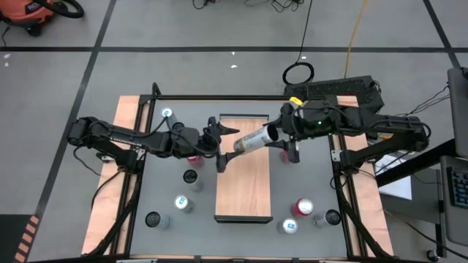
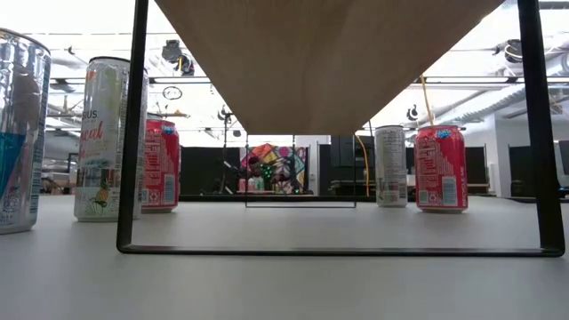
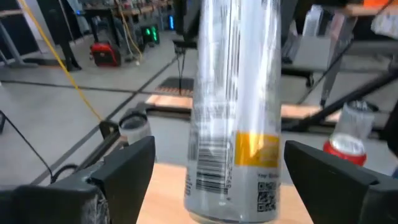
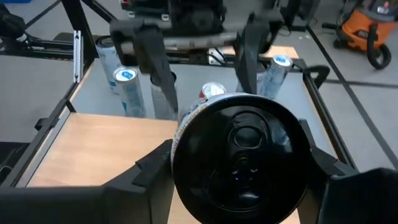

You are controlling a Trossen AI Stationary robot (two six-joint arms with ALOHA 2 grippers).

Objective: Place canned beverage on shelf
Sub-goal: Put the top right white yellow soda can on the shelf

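My right pincer (image 1: 276,134) has hold of a tall, slim silver aluminium can (image 1: 250,141) with a yellow label patch. In the right wrist view my 2 fingers sit on either side of the can just below its lid, closed on it. In the high view the can lies tilted across the middle of the frame, its base toward the lower left, above the upper end of the shelf (image 1: 245,197) — the long light-brown wood-grain board on a thin dark frame that runs down the centre of the grey bench (image 1: 164,201).

My left pincer (image 1: 221,149) is at the can's lower end. In the left wrist view its fingers (image 3: 127,165) stand wide on both sides of the can with clear gaps, so it has hold of nothing.

I judge the can stiff along its length but thin-walled, so a hard squeeze at mid-body could dent it. It is smooth and probably slippery, and its weight depends on whether it is full, which I cannot tell. The firmest hold is near the rim, where I have it. Being tall and narrow, it should tip easily — it wants to land flat on its base.

Other cans stand on the bench, among them a red one (image 1: 303,208) at the lower right.
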